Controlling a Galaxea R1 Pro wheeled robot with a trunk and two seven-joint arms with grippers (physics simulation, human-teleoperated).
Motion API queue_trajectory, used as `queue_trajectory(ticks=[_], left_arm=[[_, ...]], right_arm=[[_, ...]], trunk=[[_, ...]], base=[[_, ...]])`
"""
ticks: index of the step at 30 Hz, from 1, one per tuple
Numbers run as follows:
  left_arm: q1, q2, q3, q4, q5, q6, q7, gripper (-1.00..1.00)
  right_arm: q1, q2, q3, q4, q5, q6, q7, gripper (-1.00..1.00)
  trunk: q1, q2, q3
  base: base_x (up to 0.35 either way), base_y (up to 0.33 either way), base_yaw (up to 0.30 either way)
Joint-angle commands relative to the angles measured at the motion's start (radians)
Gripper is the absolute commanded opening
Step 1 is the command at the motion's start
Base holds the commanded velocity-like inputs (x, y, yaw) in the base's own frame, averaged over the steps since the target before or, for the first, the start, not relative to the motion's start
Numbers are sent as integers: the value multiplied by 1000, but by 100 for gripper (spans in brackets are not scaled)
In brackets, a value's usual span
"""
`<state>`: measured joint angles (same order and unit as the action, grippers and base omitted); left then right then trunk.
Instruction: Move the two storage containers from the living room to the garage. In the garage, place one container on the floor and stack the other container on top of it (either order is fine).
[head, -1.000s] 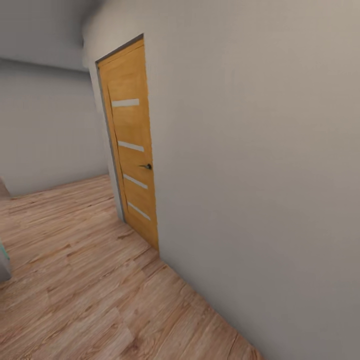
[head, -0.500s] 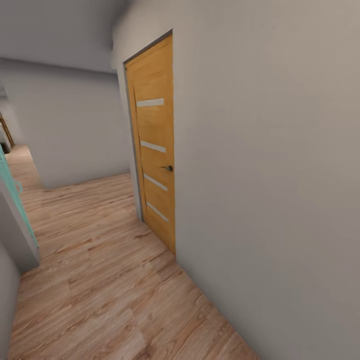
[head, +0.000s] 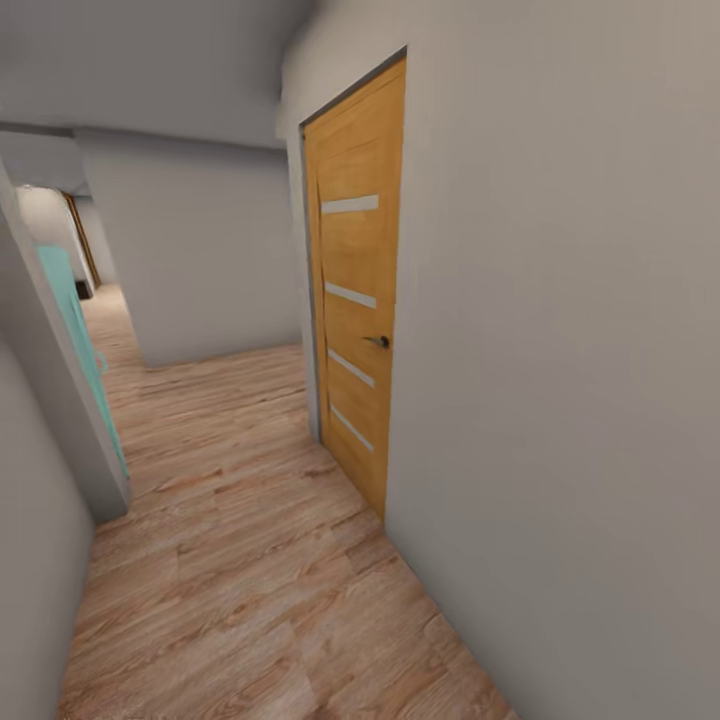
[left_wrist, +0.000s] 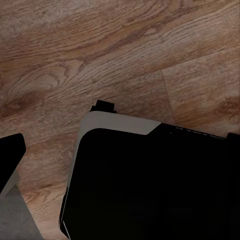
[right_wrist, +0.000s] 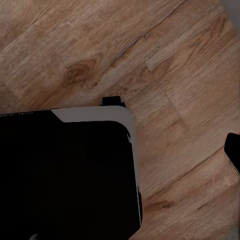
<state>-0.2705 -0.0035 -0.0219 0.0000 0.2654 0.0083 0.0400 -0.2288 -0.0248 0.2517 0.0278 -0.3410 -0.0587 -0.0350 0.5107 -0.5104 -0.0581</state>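
The two storage containers are out of view, and so is the garage. I am in a corridor with a light wood plank floor (head: 240, 560). In the left wrist view, one dark finger (left_wrist: 10, 157) of my left gripper (left_wrist: 120, 150) sits at the picture's edge, wide of the middle, above the planks and my own black base (left_wrist: 150, 185). The right gripper (right_wrist: 117, 150) hangs the same way over the base (right_wrist: 65, 170), with one finger (right_wrist: 233, 152) at the edge. Both grippers look open with nothing between the fingers.
A shut orange-wood door (head: 358, 320) with a dark handle (head: 378, 342) stands in the grey wall (head: 580, 400) close on my right. A teal door (head: 80, 340) and a wall corner (head: 50, 400) lie on the left. The corridor runs on ahead past a grey wall (head: 200, 260).
The head view has turned left, so the orange door slid rightward in the picture and the teal door and far corridor came into sight. Nothing in the scene itself has moved.
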Motion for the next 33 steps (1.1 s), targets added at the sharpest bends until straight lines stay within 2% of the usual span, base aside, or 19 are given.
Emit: queue_trajectory(ticks=[1,33], left_arm=[[-1,0,-3,0,6,1,3,100],[-1,-1,-3,0,6,1,3,100]], right_arm=[[-1,0,9,3,-9,-6,0,100],[-1,0,9,3,-9,-6,0,100]], trunk=[[1,-2,-2],[1,-2,-2]], base=[[182,0,268],[182,0,268]])
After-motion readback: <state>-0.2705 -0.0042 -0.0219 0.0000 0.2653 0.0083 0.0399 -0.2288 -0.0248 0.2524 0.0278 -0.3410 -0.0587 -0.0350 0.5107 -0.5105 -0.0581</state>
